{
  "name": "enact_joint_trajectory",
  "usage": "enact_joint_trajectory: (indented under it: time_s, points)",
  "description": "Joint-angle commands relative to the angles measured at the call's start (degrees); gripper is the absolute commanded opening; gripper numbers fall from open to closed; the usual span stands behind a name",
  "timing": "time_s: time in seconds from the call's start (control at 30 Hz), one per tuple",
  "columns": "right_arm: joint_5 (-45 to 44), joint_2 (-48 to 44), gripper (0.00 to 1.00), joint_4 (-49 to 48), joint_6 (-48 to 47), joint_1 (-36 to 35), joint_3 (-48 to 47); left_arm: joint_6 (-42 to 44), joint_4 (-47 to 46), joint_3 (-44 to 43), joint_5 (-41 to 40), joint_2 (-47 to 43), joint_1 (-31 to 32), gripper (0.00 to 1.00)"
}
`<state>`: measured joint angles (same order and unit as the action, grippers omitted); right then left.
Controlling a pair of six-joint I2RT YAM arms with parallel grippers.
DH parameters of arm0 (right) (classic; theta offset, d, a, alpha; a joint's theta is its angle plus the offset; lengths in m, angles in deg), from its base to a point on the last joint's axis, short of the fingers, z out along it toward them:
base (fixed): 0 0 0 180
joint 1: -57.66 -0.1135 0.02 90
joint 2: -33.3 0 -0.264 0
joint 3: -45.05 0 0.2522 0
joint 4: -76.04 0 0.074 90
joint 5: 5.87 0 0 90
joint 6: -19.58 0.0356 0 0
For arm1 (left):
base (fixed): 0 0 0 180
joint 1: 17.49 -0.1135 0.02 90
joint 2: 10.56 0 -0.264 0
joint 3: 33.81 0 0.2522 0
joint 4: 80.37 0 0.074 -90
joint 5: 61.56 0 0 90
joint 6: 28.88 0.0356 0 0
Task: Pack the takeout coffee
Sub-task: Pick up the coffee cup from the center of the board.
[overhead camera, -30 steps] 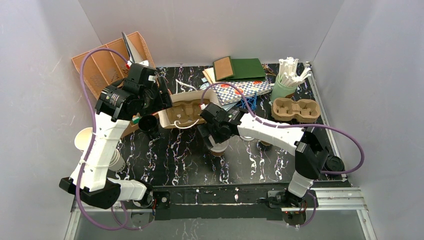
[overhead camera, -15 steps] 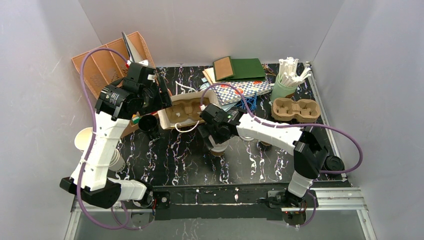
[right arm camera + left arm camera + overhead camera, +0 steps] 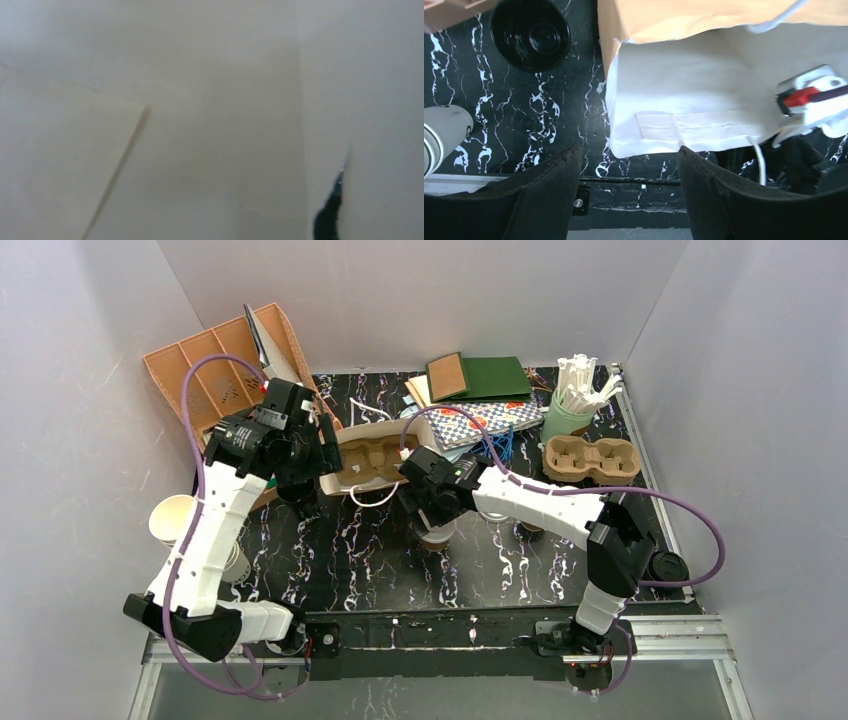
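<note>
Black marble-pattern table (image 3: pixel 340 560). White paper bag (image 3: pixel 689 110), kraft-lined, at table centre. Pulp cup carrier (image 3: pixel 372 462) in its mouth, seen from above only; folded outer seam, seen from both wrists. Released left gripper (image 3: pixel 629 160) at bag's left edge, fingers part open, nothing between. Low right gripper (image 3: pixel 425 512) directly over takeout coffee cup (image 3: pixel 437 537); clenched or released, impossible to tell, right wrist view giving only blurred white paper. Cup standing on table just in front of bag. Black cup (image 3: pixel 530 32) beside bag. Checked paper (image 3: pixel 480 420) behind, print too small to read.
</note>
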<state>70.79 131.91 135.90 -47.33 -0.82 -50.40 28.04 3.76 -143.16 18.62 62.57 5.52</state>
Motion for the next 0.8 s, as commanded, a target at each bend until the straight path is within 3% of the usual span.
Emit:
enact_joint_trajectory:
  time_s: [0.0,0.2,0.33,0.57,0.77]
  points:
    - [-0.6,-1.6,0.75,0.8,0.0,0.4,0.3,2.3,0.7,3.0,4.1,-2.5,-2.4,0.70]
    - [0.2,-3.2,0.75,0.3,0.2,0.4,1.8,4.0,-2.9,5.9,3.1,-4.4,-4.2,0.75]
    - [0.1,-3.2,0.75,0.0,-0.1,0.5,1.8,3.5,-8.2,9.5,4.8,-4.7,-4.7,0.69]
    - [0.0,-4.2,0.75,-0.3,0.2,0.5,2.0,0.8,-19.9,19.8,6.8,-7.2,-4.8,0.46]
    - [-1.6,-7.8,0.74,0.9,0.9,0.6,3.4,-0.7,-25.2,22.4,5.1,-6.0,-4.8,0.07]
